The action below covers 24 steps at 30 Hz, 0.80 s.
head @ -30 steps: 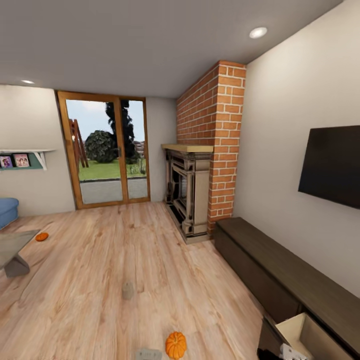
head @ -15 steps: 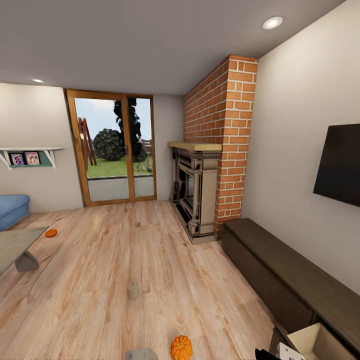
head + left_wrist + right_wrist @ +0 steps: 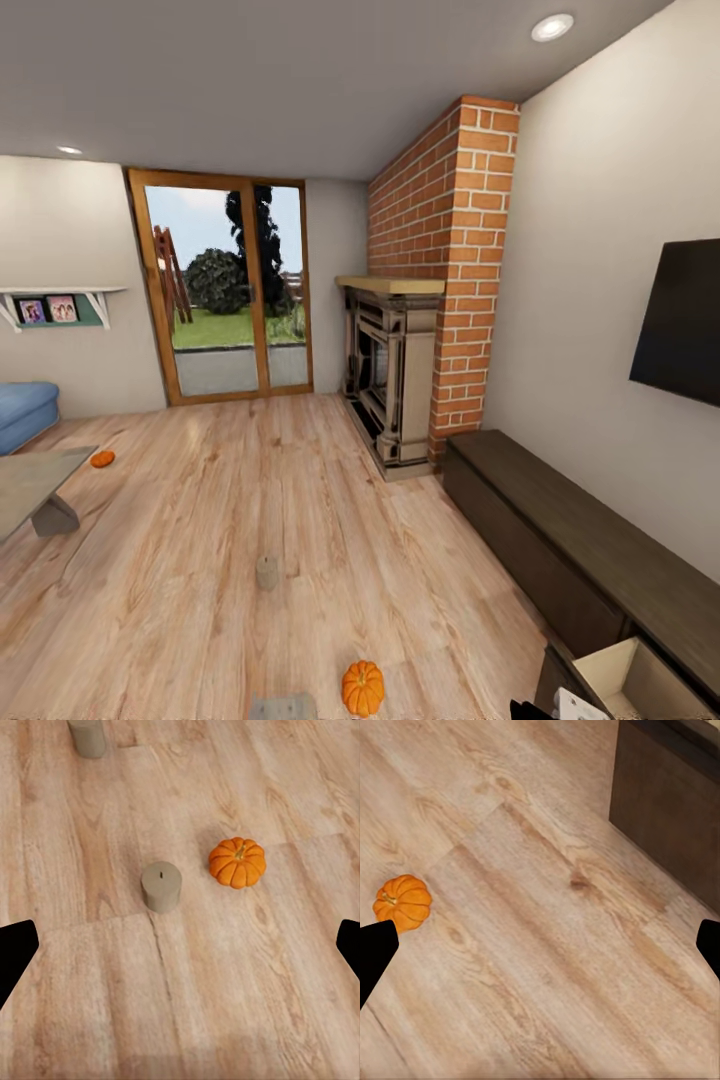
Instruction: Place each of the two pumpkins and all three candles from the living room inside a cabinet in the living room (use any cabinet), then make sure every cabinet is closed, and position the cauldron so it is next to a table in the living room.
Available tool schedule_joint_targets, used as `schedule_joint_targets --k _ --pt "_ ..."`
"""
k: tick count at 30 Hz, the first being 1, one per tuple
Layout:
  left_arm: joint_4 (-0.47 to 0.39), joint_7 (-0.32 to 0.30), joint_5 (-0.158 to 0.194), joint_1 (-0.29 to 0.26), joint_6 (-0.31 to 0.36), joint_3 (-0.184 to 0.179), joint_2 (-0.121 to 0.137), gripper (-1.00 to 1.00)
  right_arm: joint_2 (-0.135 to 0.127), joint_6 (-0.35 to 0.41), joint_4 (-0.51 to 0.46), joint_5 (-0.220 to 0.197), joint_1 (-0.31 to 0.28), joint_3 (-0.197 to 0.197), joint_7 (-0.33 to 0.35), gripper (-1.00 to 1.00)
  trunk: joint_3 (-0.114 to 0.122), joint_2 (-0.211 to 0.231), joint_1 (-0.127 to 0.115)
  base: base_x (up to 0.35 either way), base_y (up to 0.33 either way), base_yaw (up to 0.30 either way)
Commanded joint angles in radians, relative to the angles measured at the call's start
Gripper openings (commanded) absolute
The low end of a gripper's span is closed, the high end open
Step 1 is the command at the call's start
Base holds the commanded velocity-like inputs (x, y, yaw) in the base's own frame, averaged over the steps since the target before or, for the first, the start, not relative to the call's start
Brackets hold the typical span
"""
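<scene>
**Both tools wide, empty, over the floor**

Your left tool (image 3: 180,945) hangs spread wide above a candle (image 3: 161,886) with a pumpkin (image 3: 237,862) just beside it. Right tool (image 3: 540,945) equally wide. Cabinet (image 3: 560,540) runs along the right wall, near drawer (image 3: 625,680) open. Far left: second pumpkin (image 3: 102,459) by the low table (image 3: 30,485).

A home living room: brick fireplace (image 3: 400,375) at 1 o'clock, wall television (image 3: 682,325) at 3, glass patio doors (image 3: 228,290) at 11.
</scene>
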Motion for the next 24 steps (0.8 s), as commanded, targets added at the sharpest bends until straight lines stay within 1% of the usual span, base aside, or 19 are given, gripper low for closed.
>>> schedule_joint_targets --k 1,5,10,17,21,24 --pt "-0.002 0.008 0.007 -0.001 0.004 -0.005 0.001 1.00 0.000 0.005 -0.002 -0.009 0.000 0.000 -0.004 1.00 -0.003 -0.001 0.000 0.000 0.048 0.000" --pt "-0.002 0.007 0.008 -0.001 0.003 -0.005 0.001 1.00 0.000 0.005 -0.001 -0.008 0.000 0.000 -0.004 1.00 -0.010 -0.001 0.000 0.000 0.145 0.000" --pt "-0.002 0.007 0.008 -0.001 0.002 -0.004 0.001 1.00 0.001 0.005 0.000 -0.008 0.000 0.003 -0.004 1.00 -0.018 -0.001 0.000 0.000 0.256 0.000" --pt "-0.001 0.007 0.008 -0.001 0.000 -0.004 0.001 1.00 0.001 0.005 0.001 -0.008 0.000 0.031 -0.004 1.00 -0.029 -0.001 0.000 0.000 0.287 0.000" --pt "-0.002 0.007 0.008 -0.001 -0.001 -0.005 0.001 1.00 0.001 0.003 0.001 -0.008 0.000 0.037 -0.003 1.00 -0.035 -0.001 0.000 0.000 0.280 0.000" --pt "-0.002 0.006 0.008 -0.001 -0.002 -0.005 0.001 1.00 0.001 -0.001 0.003 -0.007 0.000 0.050 -0.003 1.00 -0.036 -0.001 0.000 0.000 0.142 0.000"
